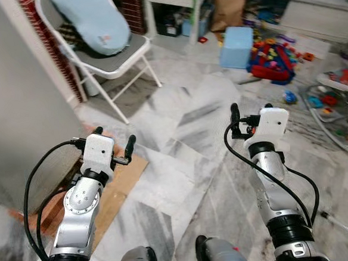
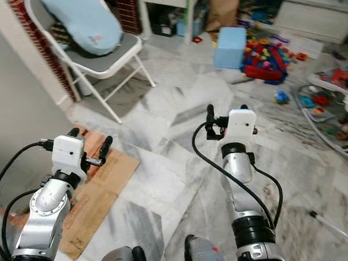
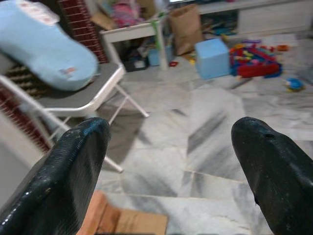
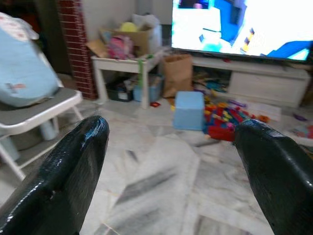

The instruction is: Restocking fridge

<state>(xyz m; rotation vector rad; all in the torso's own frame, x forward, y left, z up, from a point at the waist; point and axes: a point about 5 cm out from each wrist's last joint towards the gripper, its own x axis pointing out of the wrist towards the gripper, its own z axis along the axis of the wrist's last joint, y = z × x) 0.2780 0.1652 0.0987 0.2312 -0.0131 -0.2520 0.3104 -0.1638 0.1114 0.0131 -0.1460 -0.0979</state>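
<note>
Left gripper [image 1: 114,140], right gripper [image 1: 252,114]: fingers spread, empty, raised over grey marble floor [image 1: 182,166], ready for walking; white folding chair [image 1: 106,60] far left.

Marble floor [image 1: 188,165] w/ flat cardboard [image 1: 115,191], folding chair [image 1: 106,57], scattered toys [image 1: 273,58].

A folding chair [image 1: 106,57] is running off the top edge, its backrest cut away. Scattered toys [image 1: 273,55] are blurring into colours too small to identify.

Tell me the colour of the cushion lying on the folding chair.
Light blue; the cushion on the folding chair shows best in the left wrist view.
</note>
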